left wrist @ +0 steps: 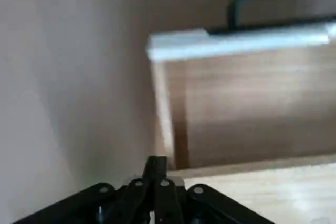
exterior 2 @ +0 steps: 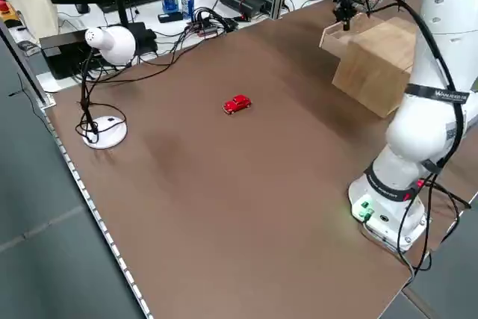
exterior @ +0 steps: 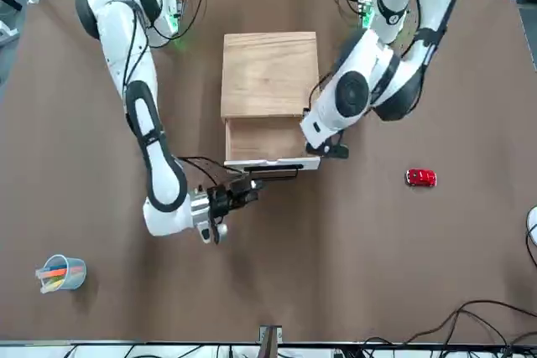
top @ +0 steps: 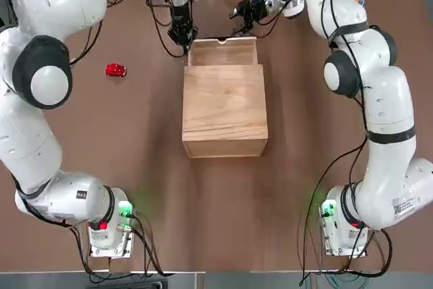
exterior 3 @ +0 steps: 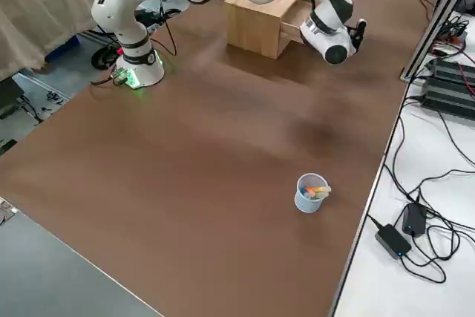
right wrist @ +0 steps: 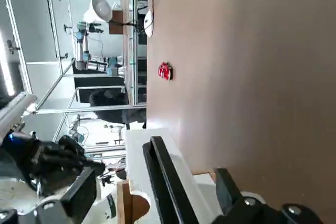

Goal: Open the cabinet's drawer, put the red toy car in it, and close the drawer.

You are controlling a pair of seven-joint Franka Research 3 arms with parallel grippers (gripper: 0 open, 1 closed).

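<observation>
The cabinet (top: 224, 109) stands mid-table with its drawer (top: 223, 51) pulled out on the far side, the dark handle (exterior: 273, 172) in front of it. My right gripper (exterior: 243, 190) hovers open just beyond the handle, holding nothing; one of its fingers (right wrist: 224, 182) shows beside the handle (right wrist: 163, 179). My left gripper (top: 183, 36) is shut and empty, at the drawer's corner on my left; its fingertips (left wrist: 157, 169) are over the drawer wall (left wrist: 163, 108). The red toy car (top: 116, 70) sits alone on the table, left of the cabinet.
A cup of pens (exterior: 60, 274) stands near the table's far right corner. A white desk lamp (exterior 2: 104, 42) and cables lie at my left, beyond the car (exterior 2: 237, 104). Brown tabletop surrounds the car.
</observation>
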